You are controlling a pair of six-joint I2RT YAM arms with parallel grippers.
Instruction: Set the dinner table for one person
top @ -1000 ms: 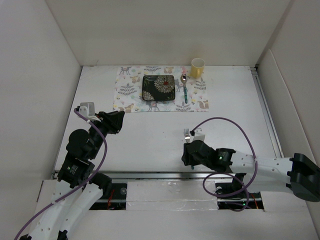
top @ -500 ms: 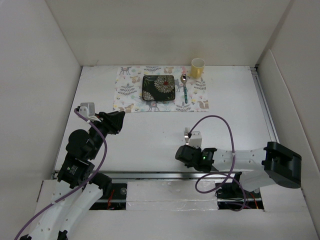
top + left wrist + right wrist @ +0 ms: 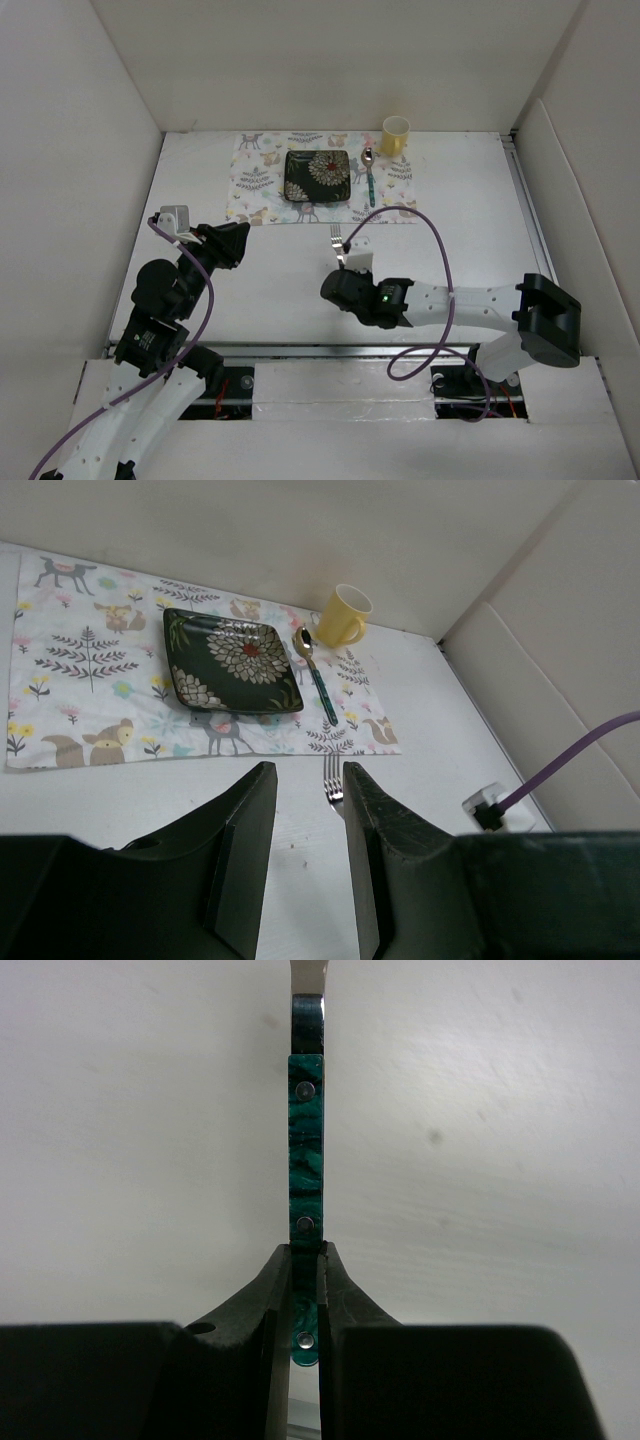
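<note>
The dinner table (image 3: 290, 270) is a flat, matte white top between white walls (image 3: 80, 150), lying before both arms. The right gripper (image 3: 305, 1285) pinches a fork (image 3: 306, 1110) with a green handle. The left gripper (image 3: 306, 785) has its jaws a little apart.

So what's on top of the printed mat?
A dark floral plate and a spoon beside it. The yellow cup stands at the mat's far corner. Anything under the plate is covered.
</note>
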